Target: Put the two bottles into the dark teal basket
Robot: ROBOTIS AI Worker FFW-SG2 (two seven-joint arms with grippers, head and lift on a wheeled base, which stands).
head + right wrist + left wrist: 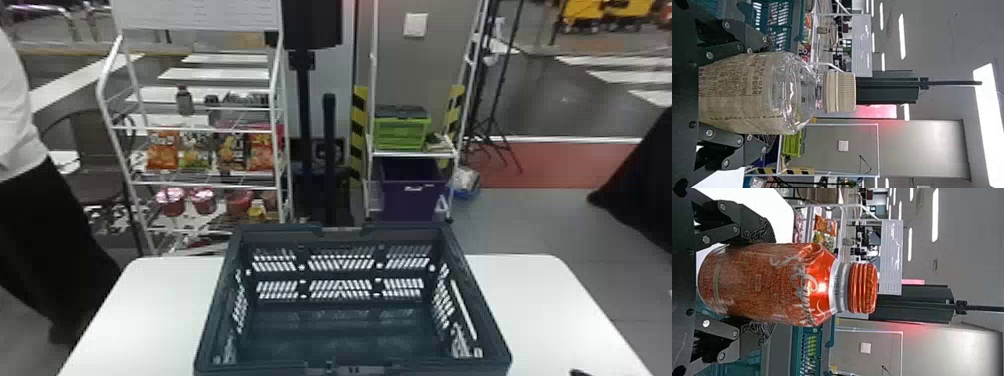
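pale curly lettering runs along the red bottle (789, 286); small dark print covers the tan label (738, 94) around the clear bottle (789, 90). the purple bin (410, 205) carries white writing.

the red bottle is shiny, with a silver neck and a ridged red cap (862, 288). it is upright in the left gripper (770, 282), whose 2 fingers are clamped on its sides. the clear bottle has a ribbed beige cap (839, 91) and is upright, squeezed between the 2 fingers of the right gripper (767, 94).

the head view gives the dark teal basket (345, 335), slotted walls and all, on the white table (530, 300), with 4 snack bags (212, 152) on a rack behind. the wrist views show ceiling lights (935, 215).
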